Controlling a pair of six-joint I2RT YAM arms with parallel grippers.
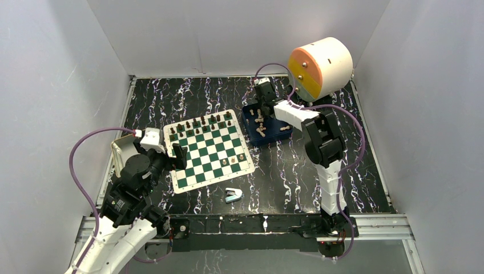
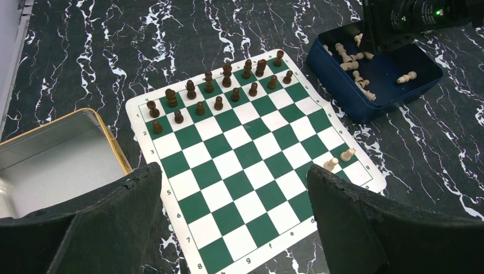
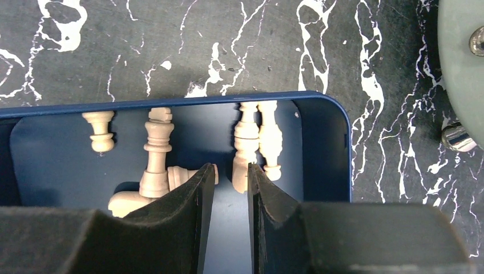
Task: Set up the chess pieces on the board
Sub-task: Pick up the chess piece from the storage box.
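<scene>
The board [image 1: 208, 149] [image 2: 240, 171] lies left of centre. Dark chess pieces [image 1: 202, 123] [image 2: 220, 85] fill its two far rows. Three light pieces [image 2: 339, 160] [image 1: 234, 160] stand near its right corner. More light pieces [image 3: 157, 148] lie loose in the dark blue tray [image 1: 268, 140] [image 2: 365, 108] [image 3: 171, 101]. My right gripper [image 3: 231, 166] [image 1: 261, 108] is down inside that tray. Its jaws are narrowly open on bare tray floor, and a lying light piece [image 3: 246, 142] sits at the right fingertip. My left gripper [image 2: 233, 170] [image 1: 171, 157] hangs wide open over the board's near-left part, holding nothing.
An open silver tin [image 1: 117, 154] [image 2: 57, 154] with a gold rim sits left of the board. A small light-blue stapler-like object [image 1: 233, 195] lies in front of the board. A big white cylinder [image 1: 319, 67] with an orange and yellow face stands behind the tray.
</scene>
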